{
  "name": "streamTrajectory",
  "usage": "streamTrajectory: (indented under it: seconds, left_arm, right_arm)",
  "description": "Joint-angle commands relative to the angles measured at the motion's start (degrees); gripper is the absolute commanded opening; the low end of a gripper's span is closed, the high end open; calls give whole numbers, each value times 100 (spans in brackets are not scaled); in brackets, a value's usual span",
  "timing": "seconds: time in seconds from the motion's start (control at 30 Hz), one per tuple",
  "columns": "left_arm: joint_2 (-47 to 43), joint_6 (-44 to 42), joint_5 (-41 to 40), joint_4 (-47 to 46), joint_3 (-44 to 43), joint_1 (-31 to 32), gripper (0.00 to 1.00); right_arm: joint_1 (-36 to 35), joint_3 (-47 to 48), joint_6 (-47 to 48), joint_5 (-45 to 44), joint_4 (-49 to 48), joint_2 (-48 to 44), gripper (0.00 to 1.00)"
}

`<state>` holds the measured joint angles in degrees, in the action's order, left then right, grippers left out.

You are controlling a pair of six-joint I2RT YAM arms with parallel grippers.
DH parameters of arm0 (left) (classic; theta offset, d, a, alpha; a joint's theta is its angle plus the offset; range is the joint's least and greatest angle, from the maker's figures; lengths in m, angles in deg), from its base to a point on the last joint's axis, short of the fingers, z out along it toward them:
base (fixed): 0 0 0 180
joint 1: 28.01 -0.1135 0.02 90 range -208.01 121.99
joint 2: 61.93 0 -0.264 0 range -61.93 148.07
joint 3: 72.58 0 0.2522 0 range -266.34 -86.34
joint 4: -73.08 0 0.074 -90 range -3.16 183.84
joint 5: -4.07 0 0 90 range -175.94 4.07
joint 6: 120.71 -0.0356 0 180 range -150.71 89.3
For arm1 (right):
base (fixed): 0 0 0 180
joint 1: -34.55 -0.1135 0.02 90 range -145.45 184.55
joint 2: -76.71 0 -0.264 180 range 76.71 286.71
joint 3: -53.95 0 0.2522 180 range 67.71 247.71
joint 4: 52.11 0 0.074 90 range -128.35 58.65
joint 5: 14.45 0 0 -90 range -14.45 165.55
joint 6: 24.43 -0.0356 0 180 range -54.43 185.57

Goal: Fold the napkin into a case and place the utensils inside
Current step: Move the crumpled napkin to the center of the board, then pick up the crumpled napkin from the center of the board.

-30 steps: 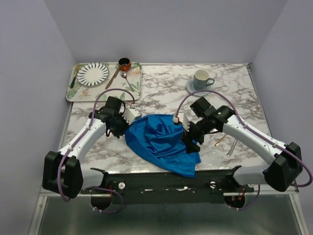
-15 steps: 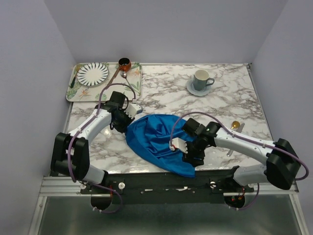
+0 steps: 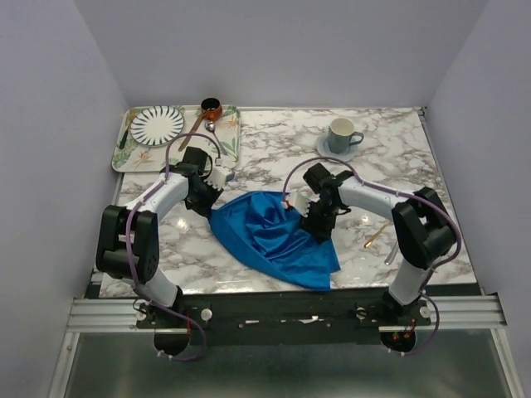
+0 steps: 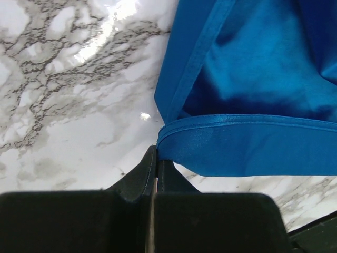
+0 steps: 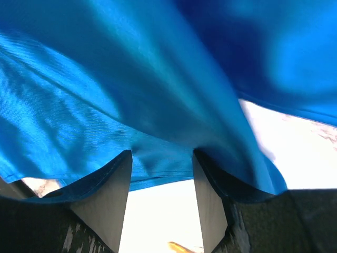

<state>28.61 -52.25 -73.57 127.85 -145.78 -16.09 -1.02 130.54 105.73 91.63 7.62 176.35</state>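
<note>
Now that your right claw [image 3: 318,217] has swung from the near edge back to the right hem of the bright royal-blue cloth napkin [image 3: 274,240], jaws half open astride it and gripping nothing, your left claw [image 3: 206,197] stays pinched shut on the left corner. The napkin lies rumpled and unfolded on the marble surface [image 3: 274,149], so the fold is barely begun. The slim gold spoon [image 3: 373,238] and slim silver utensil [image 3: 392,251] lie to its right, clear of the cloth.

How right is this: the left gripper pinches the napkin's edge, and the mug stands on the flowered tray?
Only the mug is wrong. The left gripper pinches the napkin's edge, but the mug stands on a saucer on the marble, apart from the tray, as the top view shows.
</note>
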Motion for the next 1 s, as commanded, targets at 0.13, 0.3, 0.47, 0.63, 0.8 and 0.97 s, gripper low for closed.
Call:
streamTrajectory:
  seconds: [0.13, 0.3, 0.47, 0.63, 0.8, 0.97]
  left_arm:
    - [428, 536, -427, -331, -559, -383, 0]
    - [412, 783, -507, -313, -595, -410, 0]
    - [175, 800, -489, -384, -270, -410, 0]
    - [139, 923, -366, -568, -15, -410, 0]
    - [157, 985, -164, -595, -15, -410, 0]
    - [157, 950, -120, -577, -41, -410, 0]
  right_arm:
    - [630, 844, 413, -692, -132, 329, 58]
    - [630, 1021, 396, -308, 358, -380, 59]
    - [368, 23, 502, 589, 939, -1506, 61]
    - [-764, -1271, -50, 319, 441, -2386, 62]
    - [-1031, -1695, -430, 107, 35, -2151, 62]
    - [-1075, -1862, -509, -52, -370, -1860, 62]
